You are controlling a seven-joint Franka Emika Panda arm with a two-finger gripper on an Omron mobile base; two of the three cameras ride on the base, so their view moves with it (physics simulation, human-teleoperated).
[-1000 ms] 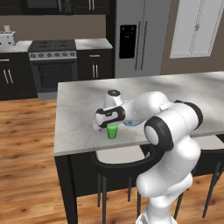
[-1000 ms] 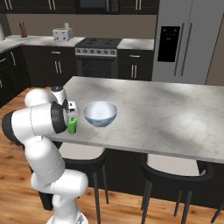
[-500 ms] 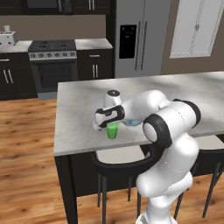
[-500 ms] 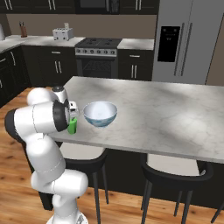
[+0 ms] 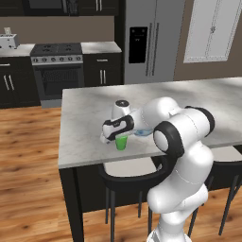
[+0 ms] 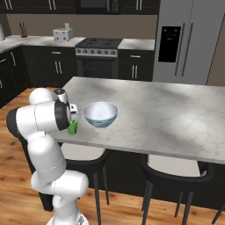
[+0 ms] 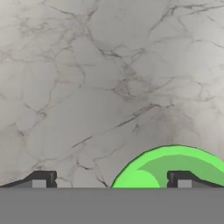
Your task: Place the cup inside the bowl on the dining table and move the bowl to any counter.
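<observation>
Across the middle of the kitchen runs the large rectangular grey-white marble dining surface (image 6: 176, 118) on its black base, with black stools tucked under the near edge. Next in size, the deep round white bowl with a faint light-blue pattern outside (image 6: 100, 114) stands upright on that marble near the front edge, with nothing visible in it. Just beside the bowl, on the arm's side, stands the small bright green tapered cup (image 5: 121, 142), upright on the marble and apart from the bowl.

Smallest of all, the pincer (image 7: 110, 180) hangs right over the cup with its two dark finger tips (image 7: 43, 179) spread wide and nothing between them. From the hand camera the cup's green rim (image 7: 175, 168) sits off to one side: one tip lies over the cup's mouth, the other over bare marble.

The step in hand looks like the grasp of the cup. To do it well, the hand should first slide sideways until the rim is centred between the tips, then descend straight so one finger passes down each side of the wall. Close only once low enough to hold the taper firmly, and lift vertically before swinging over the bowl, keeping clear of its rim.
</observation>
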